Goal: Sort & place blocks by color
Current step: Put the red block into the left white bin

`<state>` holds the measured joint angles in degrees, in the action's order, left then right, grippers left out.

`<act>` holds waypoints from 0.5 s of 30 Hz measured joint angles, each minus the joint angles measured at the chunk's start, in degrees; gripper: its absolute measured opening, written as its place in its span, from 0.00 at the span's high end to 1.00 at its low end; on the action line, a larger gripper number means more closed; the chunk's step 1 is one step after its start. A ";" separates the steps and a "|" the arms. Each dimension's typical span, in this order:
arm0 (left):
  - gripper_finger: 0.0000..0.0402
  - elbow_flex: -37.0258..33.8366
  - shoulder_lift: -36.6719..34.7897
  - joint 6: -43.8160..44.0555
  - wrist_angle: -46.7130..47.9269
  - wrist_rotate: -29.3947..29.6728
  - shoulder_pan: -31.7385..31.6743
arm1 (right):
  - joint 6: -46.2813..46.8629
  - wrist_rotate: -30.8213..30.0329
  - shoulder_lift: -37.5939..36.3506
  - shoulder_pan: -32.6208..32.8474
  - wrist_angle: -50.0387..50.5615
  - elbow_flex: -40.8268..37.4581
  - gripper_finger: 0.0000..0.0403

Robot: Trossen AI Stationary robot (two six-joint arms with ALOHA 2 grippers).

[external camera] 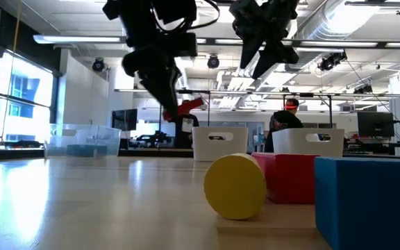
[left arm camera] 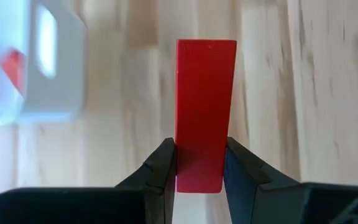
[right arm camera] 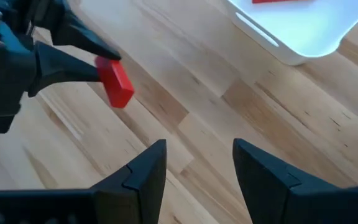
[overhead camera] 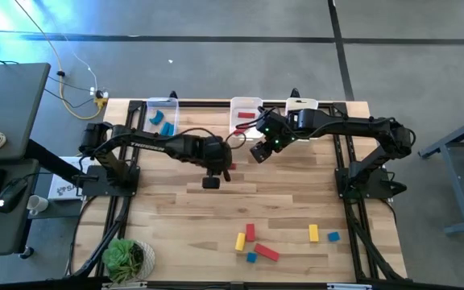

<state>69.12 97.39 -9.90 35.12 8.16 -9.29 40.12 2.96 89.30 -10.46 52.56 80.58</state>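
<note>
- My left hand [left arm camera: 199, 167] is pinching a red bar block [left arm camera: 204, 112] by one end, a finger [left arm camera: 160, 171] pressed against each long side; the rest of the bar sticks out past my fingertips
- That hand hangs above the middle of the wooden counter [overhead camera: 296, 201], and the red bar block is lifted clear of the wood, just short of the bins
- My right hand [right arm camera: 197, 168] is spread and holds nothing (bare planks show between its two dark fingers); it hovers close by the left hand, in front of the middle bin
- Three bins stand in a row along the far edge of the counter: the left bin [overhead camera: 162, 118] has blue blocks in it, the middle bin [overhead camera: 245, 113] has at least one red block, and what the right bin [overhead camera: 302, 105] holds I cannot tell, since my right arm crosses over it
- More blocks lie loose near the front edge: a yellow block [overhead camera: 240, 241], a red block [overhead camera: 250, 233], a longer red bar [overhead camera: 266, 252] and a small blue cube [overhead camera: 251, 257] bunched together
- Off to their right, well apart from that bunch, another yellow block [overhead camera: 313, 234] sits just beside a blue block [overhead camera: 333, 237]
- A potted green plant [overhead camera: 126, 258] sits at the front left corner of the counter
</note>
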 joint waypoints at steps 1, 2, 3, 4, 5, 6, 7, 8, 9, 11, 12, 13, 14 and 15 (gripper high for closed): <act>0.82 0.03 -0.01 -0.52 -0.89 0.00 -0.27 | 0.03 0.39 -0.01 0.00 -0.59 0.00 0.58; 0.82 0.01 -0.10 -1.07 -1.05 -0.11 -0.60 | 0.06 0.68 0.00 0.00 -1.34 0.00 0.58; 0.82 -0.05 -0.38 -1.59 -1.16 -0.27 -0.96 | 0.05 1.06 -0.02 0.00 -2.17 0.00 0.58; 0.82 -0.06 -0.70 -2.35 -2.06 -0.28 -1.15 | 0.07 1.57 0.00 0.00 -3.03 0.00 0.58; 0.82 0.00 -0.87 -2.94 -3.44 -0.28 -1.26 | 0.15 1.77 -0.01 0.00 -3.95 0.00 0.58; 0.82 0.05 -1.12 -3.44 -4.13 -0.27 -1.28 | 0.43 1.85 -0.01 0.00 -5.01 0.00 0.58; 0.82 -0.02 -1.46 -3.99 -4.03 -0.28 -1.46 | 0.79 1.99 0.00 0.00 -6.12 0.00 0.58; 0.82 -0.04 -1.69 -4.61 -4.53 -0.24 -1.65 | 1.04 2.03 -0.01 0.00 -7.16 0.00 0.58; 0.82 -0.04 -1.79 -5.27 -6.00 -0.24 -1.59 | 1.03 2.04 -0.01 0.00 -7.97 0.00 0.58; 0.82 0.00 -2.00 -5.76 -7.19 -0.24 -1.59 | 1.05 2.08 0.00 0.00 -9.48 0.00 0.58; 0.82 -0.04 -2.20 -5.77 -7.32 -0.24 -1.59 | 1.23 2.25 0.00 0.00 -10.11 0.00 0.58; 0.82 -0.04 -2.33 -5.81 -8.16 -0.21 -1.59 | 1.48 2.64 -0.02 0.00 -10.60 0.00 0.58; 0.82 -0.02 -2.40 -5.81 -9.14 -0.20 -1.59 | 1.82 3.27 -0.01 0.00 -11.00 0.00 0.58; 0.82 -0.02 -2.41 -5.80 -9.61 -0.20 -1.59 | 2.06 3.73 0.00 -0.01 -11.35 0.00 0.58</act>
<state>69.10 94.98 -15.69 25.51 7.97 -10.87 42.18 6.68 89.30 -10.47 41.21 80.58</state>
